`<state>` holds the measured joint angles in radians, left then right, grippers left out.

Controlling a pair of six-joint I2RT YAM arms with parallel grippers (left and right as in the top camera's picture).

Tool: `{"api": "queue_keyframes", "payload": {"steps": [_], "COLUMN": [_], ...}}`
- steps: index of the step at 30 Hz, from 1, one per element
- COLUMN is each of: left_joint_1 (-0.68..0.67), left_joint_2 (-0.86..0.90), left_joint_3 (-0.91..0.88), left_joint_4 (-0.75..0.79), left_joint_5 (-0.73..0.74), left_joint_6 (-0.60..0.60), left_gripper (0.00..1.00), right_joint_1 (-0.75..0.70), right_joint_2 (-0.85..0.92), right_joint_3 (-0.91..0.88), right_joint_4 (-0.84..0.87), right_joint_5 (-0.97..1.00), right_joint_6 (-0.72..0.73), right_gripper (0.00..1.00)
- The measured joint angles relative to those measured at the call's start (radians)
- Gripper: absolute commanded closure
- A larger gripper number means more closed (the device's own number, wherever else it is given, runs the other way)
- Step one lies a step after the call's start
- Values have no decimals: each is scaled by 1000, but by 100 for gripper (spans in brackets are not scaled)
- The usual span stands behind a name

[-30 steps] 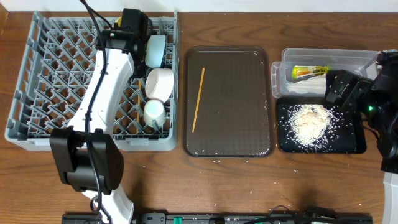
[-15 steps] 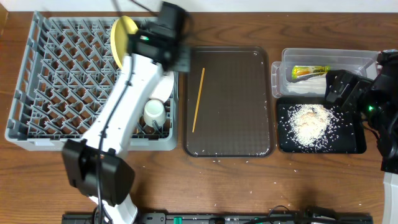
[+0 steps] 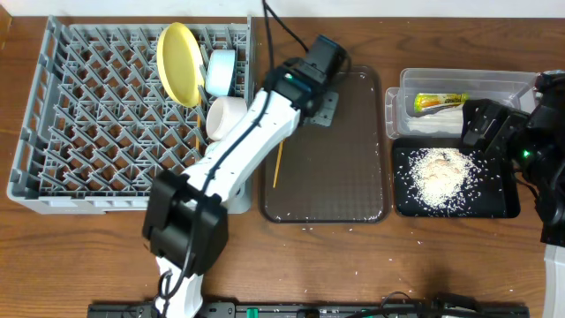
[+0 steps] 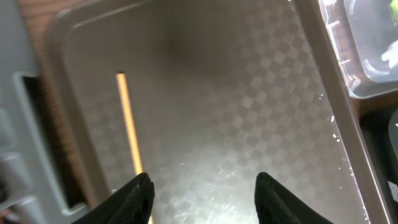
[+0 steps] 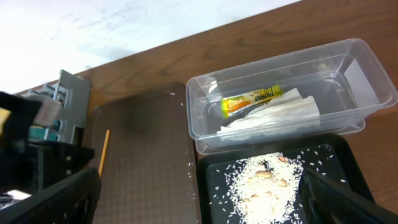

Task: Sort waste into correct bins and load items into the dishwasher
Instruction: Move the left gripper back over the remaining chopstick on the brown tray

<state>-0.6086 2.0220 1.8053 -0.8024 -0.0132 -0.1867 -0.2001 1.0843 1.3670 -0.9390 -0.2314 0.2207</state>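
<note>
The left arm is swinging across now. A second ago it was over the dish rack, and it's leaving the yellow plate standing on edge among the pegs, next to the light-blue bowl and white bowl. The left hand is hovering over the brown tray, fingers apart and carrying nothing. The chopstick is lying flat just beside it, and that's looking like the next pick. On the right nothing is shifting: the right hand is waiting, fingers spread, by the clear tub holding the sachet, with rice piled on the black tray.
</note>
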Motion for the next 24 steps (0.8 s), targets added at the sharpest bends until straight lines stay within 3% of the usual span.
{"api": "queue_keyframes", "payload": {"steps": [13, 24], "left_joint_1": [20, 104], "left_joint_2": [131, 137], "left_joint_3": [0, -1], "left_joint_4": [1, 0], "left_joint_5": [7, 7], "left_joint_6": [0, 0], "left_gripper": [46, 46], "right_joint_1": [0, 0], "right_joint_2": [0, 0], "right_joint_3": [0, 0], "right_joint_4": [0, 0], "right_joint_5": [0, 0], "right_joint_6": [0, 0], "right_gripper": [1, 1]}}
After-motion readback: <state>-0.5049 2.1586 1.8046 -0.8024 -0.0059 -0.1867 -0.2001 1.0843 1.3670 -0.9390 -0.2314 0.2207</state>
